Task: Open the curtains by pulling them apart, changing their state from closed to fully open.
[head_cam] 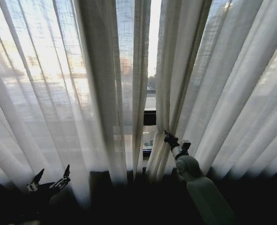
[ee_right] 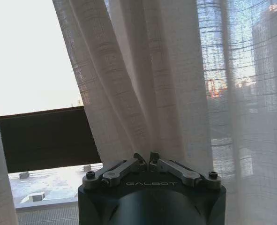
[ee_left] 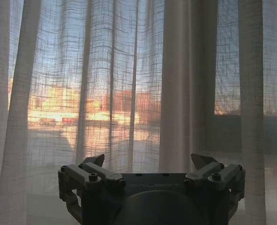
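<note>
The curtains hang as two sheer panels, the left curtain panel [head_cam: 58, 93] and the right curtain panel [head_cam: 232, 93], with a narrow gap between them exposing the dark window frame bar [head_cam: 149, 117]. The right gripper [head_cam: 166, 136] is clenched on the inner edge fold of the right curtain panel [ee_right: 147, 93], fingertips [ee_right: 139, 159] pressed together at the fabric. The left gripper [head_cam: 49, 180] sits low, just in front of the left curtain panel [ee_left: 105, 84], jaws spread wide and holding nothing.
</note>
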